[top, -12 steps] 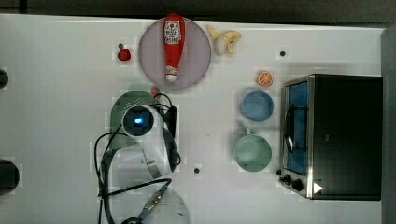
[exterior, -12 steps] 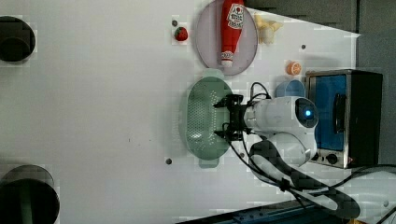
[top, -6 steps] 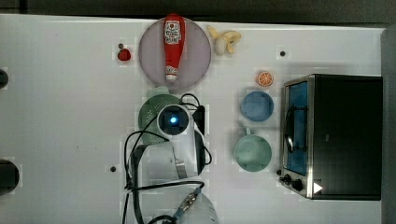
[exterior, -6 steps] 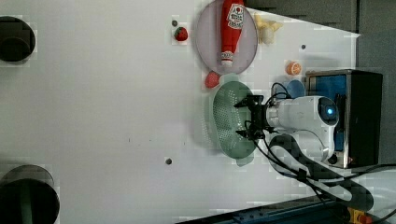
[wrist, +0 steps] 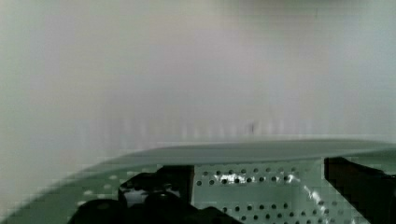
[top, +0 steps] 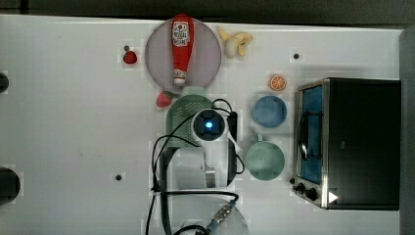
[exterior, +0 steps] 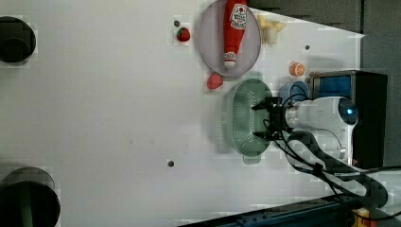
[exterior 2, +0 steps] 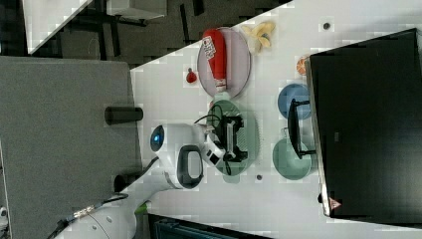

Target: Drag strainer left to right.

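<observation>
One pincer (exterior: 263, 119), spread wide, sat inside the strainer (exterior: 241, 118) right of centre in the left view.

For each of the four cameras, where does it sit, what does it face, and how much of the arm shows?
Top view: overhead, straight down on the table; arm from above covers part of the strainer.
Left view: high, off one side; open gripper reaches into the strainer.
Right view: high, opposite side; arm, gripper and oven.
Wrist view: low, on the hand, along the strainer's holes.
Shared: the green strainer.
</observation>
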Controlling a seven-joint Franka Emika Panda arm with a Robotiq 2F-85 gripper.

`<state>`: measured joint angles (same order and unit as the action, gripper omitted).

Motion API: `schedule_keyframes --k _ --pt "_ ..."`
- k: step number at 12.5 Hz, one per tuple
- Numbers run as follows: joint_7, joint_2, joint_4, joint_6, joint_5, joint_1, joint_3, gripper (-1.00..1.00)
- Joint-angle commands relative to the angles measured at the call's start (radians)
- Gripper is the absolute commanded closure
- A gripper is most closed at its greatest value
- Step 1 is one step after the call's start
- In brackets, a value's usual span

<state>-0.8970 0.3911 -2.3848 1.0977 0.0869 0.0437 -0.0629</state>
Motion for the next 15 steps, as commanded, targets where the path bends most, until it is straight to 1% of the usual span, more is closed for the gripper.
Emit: schedule_keyframes --k 1,4,6,7,10,12,14,15 --pt "0.148 -0.015 0.014 0.015 0.003 -0.022 -0.058 -1.00" --pt "0.188 -0.016 0.014 0.020 0.003 -0.027 -0.094 -1.00" --pt "0.229 -0.022 0.017 0.022 0.003 -0.028 -0.087 -1.00" --pt "0.293 -0.035 0.017 0.015 0.003 -0.028 -0.081 -1.00" --pt "0.615 -0.120 0.019 -0.023 0.001 -0.028 -0.053 -1.00" --pt "0.770 -0.213 0.035 -0.100 -0.002 -0.028 -0.046 -1.00" --pt "0.811 -0.316 0.074 -0.239 -0.002 -0.028 -0.036 -1.00" --pt "0.811 -0.366 0.104 -0.338 -0.002 -0.027 -0.026 -1.00"
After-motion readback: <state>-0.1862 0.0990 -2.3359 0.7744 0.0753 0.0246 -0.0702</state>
